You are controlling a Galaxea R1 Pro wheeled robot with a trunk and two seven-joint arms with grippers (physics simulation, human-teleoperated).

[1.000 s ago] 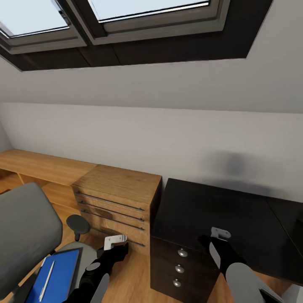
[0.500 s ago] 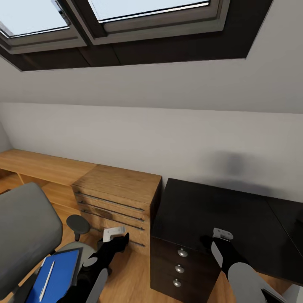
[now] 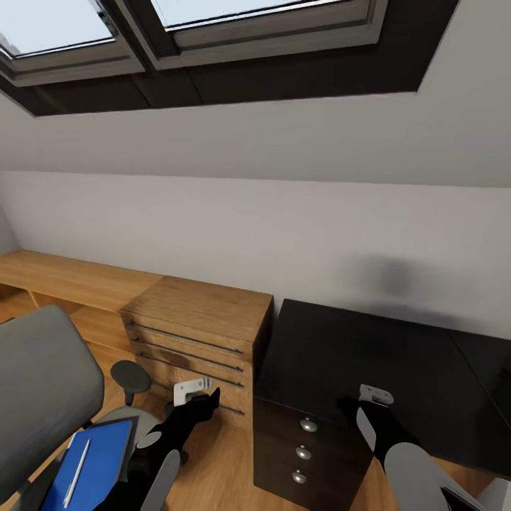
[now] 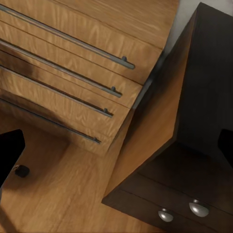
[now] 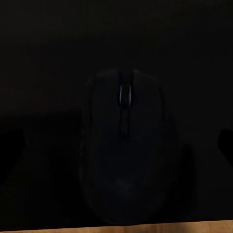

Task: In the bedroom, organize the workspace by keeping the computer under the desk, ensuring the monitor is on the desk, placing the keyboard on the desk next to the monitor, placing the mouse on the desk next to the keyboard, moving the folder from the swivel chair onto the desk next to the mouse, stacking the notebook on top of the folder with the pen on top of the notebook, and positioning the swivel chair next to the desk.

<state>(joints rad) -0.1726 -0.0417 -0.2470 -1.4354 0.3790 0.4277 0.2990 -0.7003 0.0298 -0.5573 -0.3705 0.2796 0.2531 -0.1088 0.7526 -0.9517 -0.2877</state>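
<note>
A robot faces a sloped white wall with skylights point(image 3: 213, 21) above. Its right gripper point(image 5: 116, 145) hangs over the black desk point(image 3: 397, 355), fingers spread wide on either side of a black mouse point(image 5: 124, 155) lying flat on the desktop; the mouse is not gripped. The left gripper point(image 4: 116, 145) hovers wide open and empty over the wooden floor point(image 4: 63, 194), in front of a wooden drawer unit point(image 3: 199, 333) standing beside the desk. At lower left, the grey swivel chair point(image 3: 42, 383) carries a blue folder point(image 3: 96, 465) with a white pen point(image 3: 76, 461) on top.
</note>
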